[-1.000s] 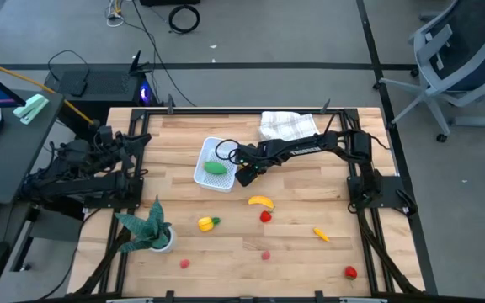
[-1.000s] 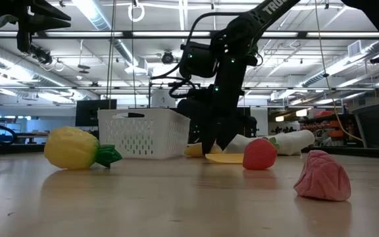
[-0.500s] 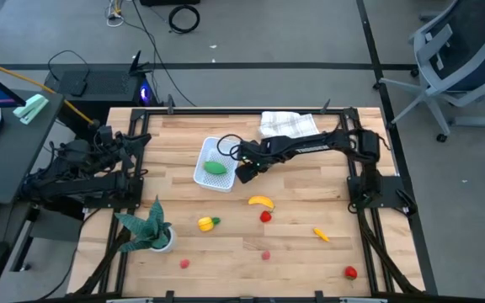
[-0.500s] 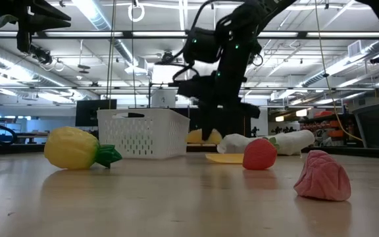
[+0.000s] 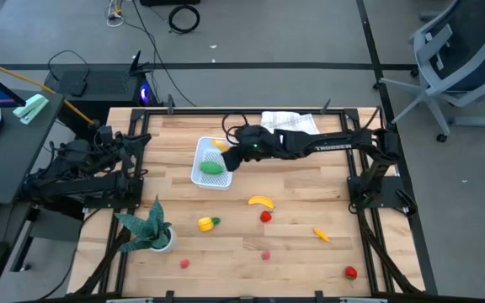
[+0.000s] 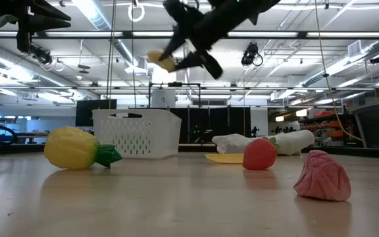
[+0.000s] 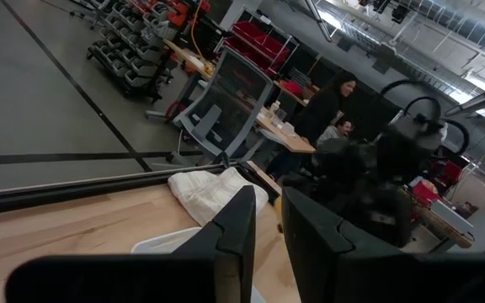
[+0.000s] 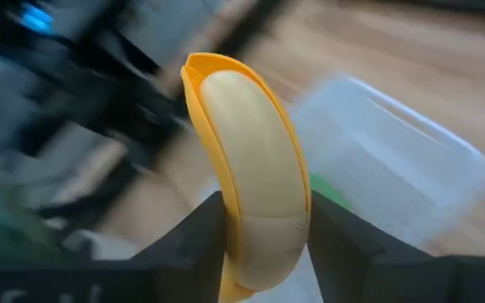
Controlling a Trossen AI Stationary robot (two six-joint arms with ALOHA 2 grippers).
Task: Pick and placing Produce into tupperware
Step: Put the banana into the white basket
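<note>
Several toy pieces lie loose on the near half of the table: a red one at the near right, two pink ones, an orange one, a yellow-green piece, a red strawberry-like piece and a whole banana. They look to me like light, hard, smooth plastic, so I'd pinch each across its narrow middle, where rounded sides are least likely to squirt out.

Farther back, the tupperware already holds a green piece. My right gripper hangs above its right edge, fingers clamped across the lower body of a peeled banana piece that stands upright between them. The grip looks square, not near a tip.

The left gripper waits at the far left, its fingers nearly together with nothing between them.
</note>
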